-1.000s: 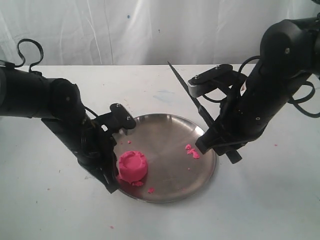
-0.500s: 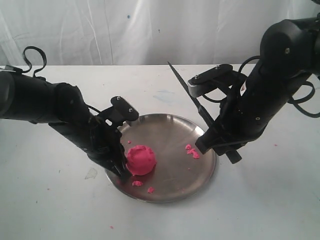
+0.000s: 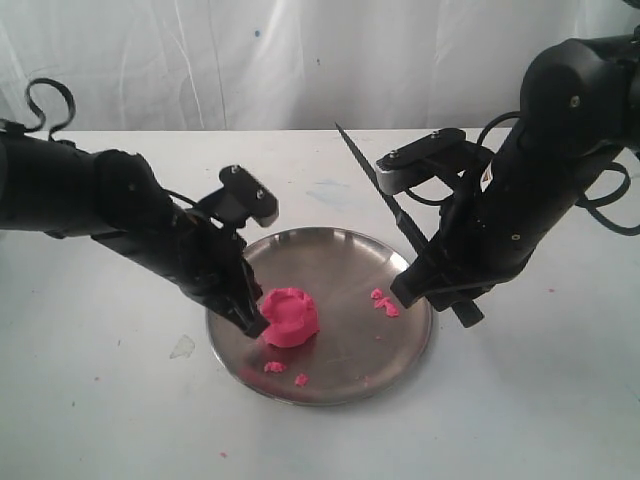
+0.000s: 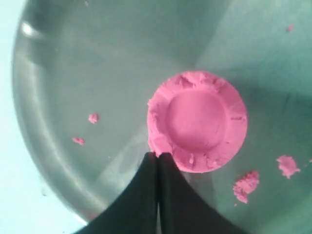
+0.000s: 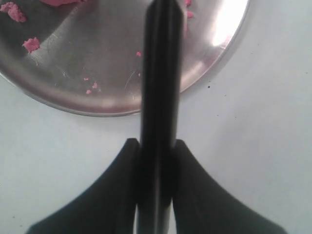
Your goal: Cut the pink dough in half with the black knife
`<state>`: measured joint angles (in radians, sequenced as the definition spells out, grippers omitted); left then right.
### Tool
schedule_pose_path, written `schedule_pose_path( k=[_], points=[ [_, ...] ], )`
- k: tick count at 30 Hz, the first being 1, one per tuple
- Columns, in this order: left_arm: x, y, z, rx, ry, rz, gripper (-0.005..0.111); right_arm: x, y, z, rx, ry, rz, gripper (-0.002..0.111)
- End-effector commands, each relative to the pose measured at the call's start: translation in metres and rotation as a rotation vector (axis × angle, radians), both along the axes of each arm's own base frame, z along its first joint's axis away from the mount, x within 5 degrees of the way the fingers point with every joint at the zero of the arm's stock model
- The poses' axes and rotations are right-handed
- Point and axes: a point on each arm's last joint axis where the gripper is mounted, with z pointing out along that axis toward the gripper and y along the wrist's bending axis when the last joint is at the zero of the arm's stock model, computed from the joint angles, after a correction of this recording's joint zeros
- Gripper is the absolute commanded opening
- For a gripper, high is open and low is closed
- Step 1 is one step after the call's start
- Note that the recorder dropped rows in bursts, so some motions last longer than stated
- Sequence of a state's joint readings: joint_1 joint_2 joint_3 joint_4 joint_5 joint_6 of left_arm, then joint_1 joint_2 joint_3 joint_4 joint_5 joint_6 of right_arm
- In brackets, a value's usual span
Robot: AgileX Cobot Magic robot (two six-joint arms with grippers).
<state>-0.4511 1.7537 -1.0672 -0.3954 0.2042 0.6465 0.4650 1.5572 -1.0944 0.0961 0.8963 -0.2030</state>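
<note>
Two grippers work at the plate (image 3: 345,265), which sits on the white table (image 3: 100,400). The dough (image 3: 290,315) lies on the plate, left of its middle, as one round lump with a dished, dimpled top. The left gripper (image 3: 254,322) reaches in over the plate's left rim. Its fingers are pressed together with nothing between them, and their tips are in the air just above the dough's left edge. The right gripper (image 3: 440,290) hangs above the plate's right rim, clenched on the handle of the knife (image 3: 380,190). The blade slants up and back, its point in the air beyond the plate's far rim, well apart from the dough. Pink crumbs (image 3: 383,302) lie on the plate near its right rim, and a few more near its front rim.
</note>
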Motion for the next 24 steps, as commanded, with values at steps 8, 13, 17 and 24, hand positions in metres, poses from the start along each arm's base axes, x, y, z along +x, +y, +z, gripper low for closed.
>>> schedule_pose_path(
  k=[8,13,17,24],
  points=[
    [-0.036,0.013,0.090,-0.109,-0.177,-0.032,0.000,0.000,-0.001,0.001,-0.004,-0.018,0.032,0.000],
    [-0.064,0.017,0.096,-0.124,0.039,-0.056,0.000,-0.002,0.002,0.001,-0.007,-0.014,0.048,0.000],
    [-0.070,0.018,0.093,-0.103,0.107,-0.085,0.000,-0.011,0.016,-0.002,-0.032,-0.001,0.170,0.000],
    [-0.043,0.011,0.074,-0.110,0.019,-0.012,0.000,-0.008,0.030,-0.023,-0.128,0.036,0.251,0.000]
  ],
)
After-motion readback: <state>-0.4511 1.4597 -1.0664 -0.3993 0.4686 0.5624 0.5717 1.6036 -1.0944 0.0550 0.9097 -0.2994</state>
